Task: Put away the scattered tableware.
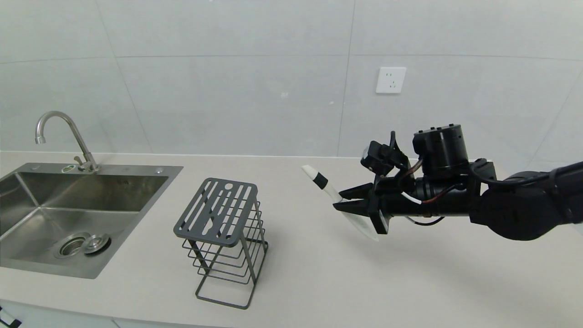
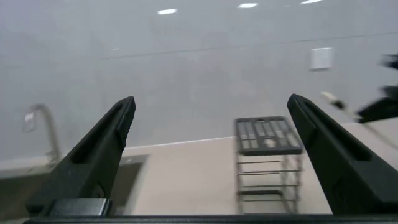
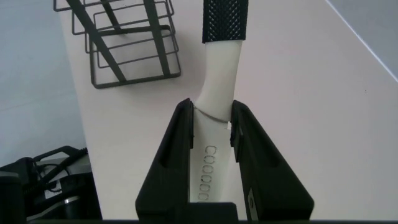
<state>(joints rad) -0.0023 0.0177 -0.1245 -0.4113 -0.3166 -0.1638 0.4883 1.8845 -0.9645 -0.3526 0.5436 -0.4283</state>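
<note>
Since my right end effector [image 1: 338, 201] is pinching the white utensil [image 1: 320, 181] partway along its length, up in the air to the right of the slotted rack [image 1: 218, 207] and well apart from it, I judge the step in hand to be carrying it across and dropping it into a slot. It looks like a knife. The handle end with its black band sticks out past my fingertips, and the flat pale end runs back under my wrist. To do this well I would turn the wrist until the flat end points straight down, line it up with a long slot in the rack's sloping top plate, and lower slowly before letting go. The rack is light wire and may tip or slide if I press on it sideways. My hold is narrow on a smooth part, so quick swings seem risky. My left end effector [image 2: 211, 102] is spread wide with nothing in it, facing the rack from some way off, and it could steady the frame. The table [image 1: 319, 273] is pale and matt, with a steel sink [image 1: 27, 218] and a curved tap [image 1: 63, 132] set in at the left. Behind it stands a wall of large grey tiles [image 1: 227, 91] with a white socket [image 1: 391, 79]
</note>
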